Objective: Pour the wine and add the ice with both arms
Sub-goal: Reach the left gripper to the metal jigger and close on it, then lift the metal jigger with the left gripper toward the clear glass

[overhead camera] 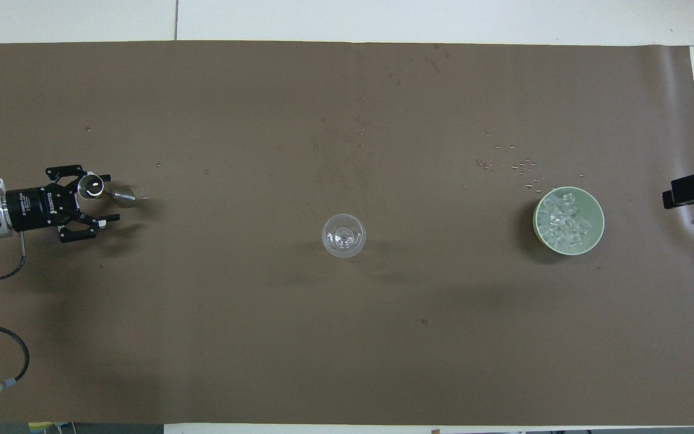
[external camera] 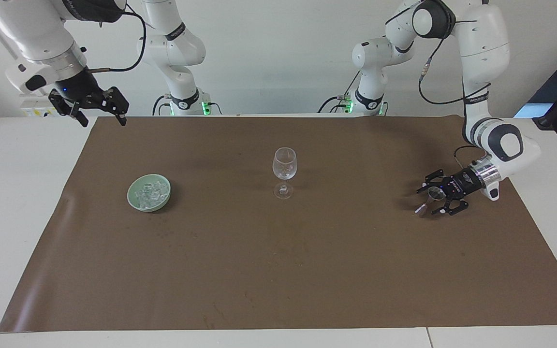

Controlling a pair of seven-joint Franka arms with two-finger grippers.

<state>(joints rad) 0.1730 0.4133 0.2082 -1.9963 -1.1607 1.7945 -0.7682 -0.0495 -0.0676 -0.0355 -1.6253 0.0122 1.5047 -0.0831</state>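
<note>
The pale green bowl (external camera: 149, 192) holds ice (external camera: 152, 193); the stemmed glass (external camera: 284, 170) stands empty. The left pincer (external camera: 434, 198) spreads open around a small metal cup (external camera: 435, 193); the right pincer (external camera: 100, 114) hangs open.

Mat (external camera: 278, 270) brown; bowl (external camera: 132, 198) pale green; ice (external camera: 151, 193) clear; glass (external camera: 284, 164) clear; arms (external camera: 484, 43) white, grippers (external camera: 440, 199) black.

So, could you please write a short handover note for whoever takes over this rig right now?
Left gripper: open, low around the small metal measuring cup at the left arm's end of the mat, not yet closed on it.
Right gripper: open, waiting raised over the mat's corner at the right arm's end.
Wine glass: upright mid-mat, empty.
Ice: in the green bowl.
Done: nothing poured, no ice added.
Left: everything.
</note>
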